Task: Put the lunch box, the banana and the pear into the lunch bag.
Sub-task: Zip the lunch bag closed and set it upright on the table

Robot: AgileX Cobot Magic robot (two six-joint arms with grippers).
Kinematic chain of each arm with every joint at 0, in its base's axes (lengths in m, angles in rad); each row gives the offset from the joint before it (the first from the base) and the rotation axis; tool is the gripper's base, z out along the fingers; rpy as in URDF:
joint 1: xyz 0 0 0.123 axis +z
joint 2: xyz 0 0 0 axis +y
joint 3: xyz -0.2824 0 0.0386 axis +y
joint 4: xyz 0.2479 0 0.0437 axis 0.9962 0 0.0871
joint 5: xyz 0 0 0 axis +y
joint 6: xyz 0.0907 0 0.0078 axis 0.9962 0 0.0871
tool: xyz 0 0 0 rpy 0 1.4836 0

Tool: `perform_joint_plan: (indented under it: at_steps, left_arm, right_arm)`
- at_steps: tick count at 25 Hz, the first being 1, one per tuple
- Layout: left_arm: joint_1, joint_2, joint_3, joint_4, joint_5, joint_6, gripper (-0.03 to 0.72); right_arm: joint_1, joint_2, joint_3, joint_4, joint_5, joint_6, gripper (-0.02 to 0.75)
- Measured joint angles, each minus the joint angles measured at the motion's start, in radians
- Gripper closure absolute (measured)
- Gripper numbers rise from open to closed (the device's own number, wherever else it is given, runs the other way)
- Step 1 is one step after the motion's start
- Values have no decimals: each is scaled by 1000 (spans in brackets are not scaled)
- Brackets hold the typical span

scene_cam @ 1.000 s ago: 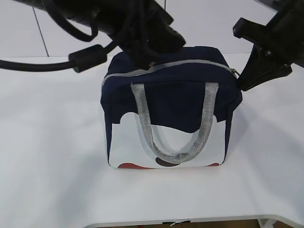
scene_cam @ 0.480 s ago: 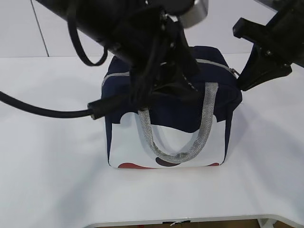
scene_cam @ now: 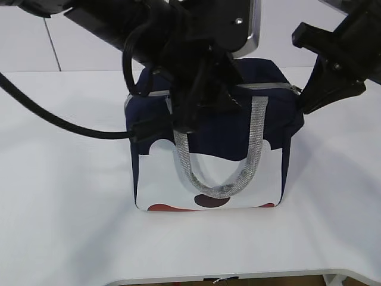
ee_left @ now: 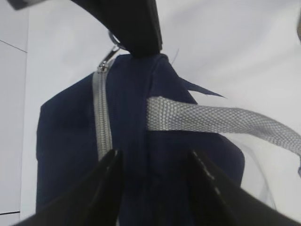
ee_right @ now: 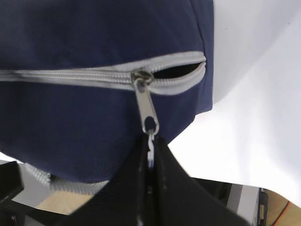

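Observation:
The navy lunch bag [scene_cam: 208,173] stands upright on the white table [scene_cam: 65,196]. My left gripper [scene_cam: 205,110] hangs over its top near the front. In the left wrist view this gripper [ee_left: 155,157] is open, its jaws either side of navy bag fabric [ee_left: 70,141] right of the grey zipper [ee_left: 102,113]. My right gripper [scene_cam: 306,98] is at the bag's right end, and in the right wrist view it [ee_right: 149,146] is shut on the ring of the zipper pull [ee_right: 146,106]. The zipper gapes a little there. The lunch box, banana and pear are out of view.
A grey webbing handle [scene_cam: 220,185] hangs down the bag's front face, and one strap [ee_left: 211,117] crosses the left wrist view. The left arm's cable [scene_cam: 53,119] loops over the table on the left. The table's front edge [scene_cam: 238,275] runs close below the bag.
The left arm has swung down and forward over the bag's top, now covering its middle. The bag's top and front handle have shifted slightly. The right gripper has stayed in place.

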Motion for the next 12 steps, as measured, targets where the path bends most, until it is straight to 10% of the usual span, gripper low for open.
perform_joint_plan:
  at_steps: [12]
  left_arm:
    - [0, 1, -2, 39, 56, 0, 696]
  right_arm:
    - [0, 0, 0, 4, 0, 37, 720]
